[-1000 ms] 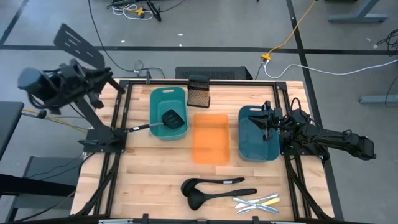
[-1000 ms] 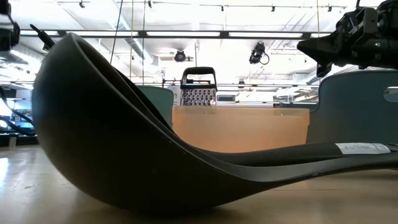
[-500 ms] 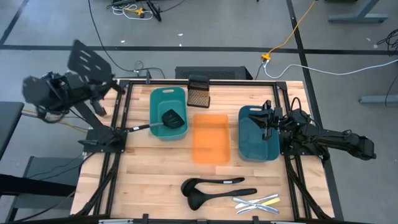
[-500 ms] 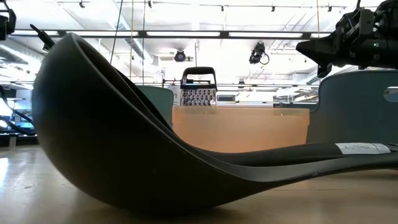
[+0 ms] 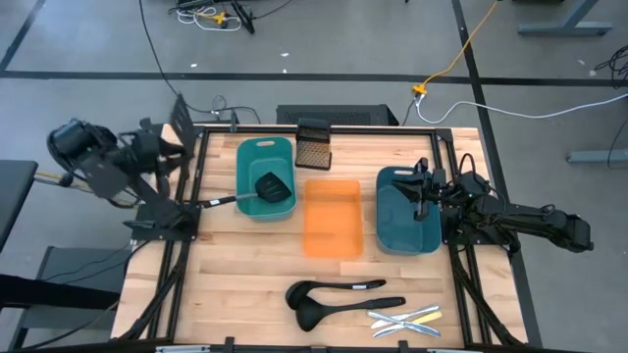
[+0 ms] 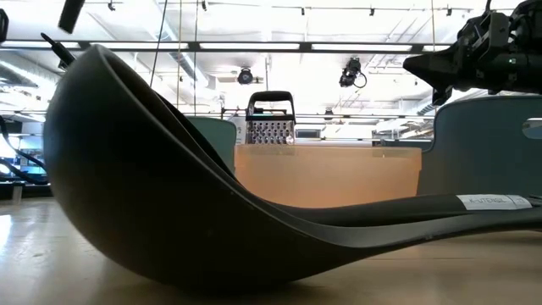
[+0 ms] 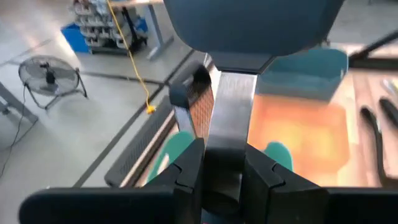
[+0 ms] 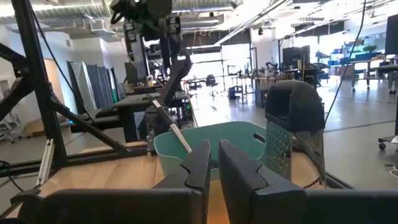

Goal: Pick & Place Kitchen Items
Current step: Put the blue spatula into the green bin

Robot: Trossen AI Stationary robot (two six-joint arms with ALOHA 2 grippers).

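Held spatula has swung edge-on since earlier, left gripper clamping its handle off-table; right gripper nearly closed, empty, above blue tray.

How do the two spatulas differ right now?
One spatula lies with its head in the teal tray, handle sticking out over the rim. The other spatula is held in the air by the left tool. Both have black heads and metal necks.

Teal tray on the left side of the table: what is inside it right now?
The teal tray holds one spatula: its black head lies inside and its black handle sticks out over the left rim. The floor under the head is covered. Nothing else shows inside.
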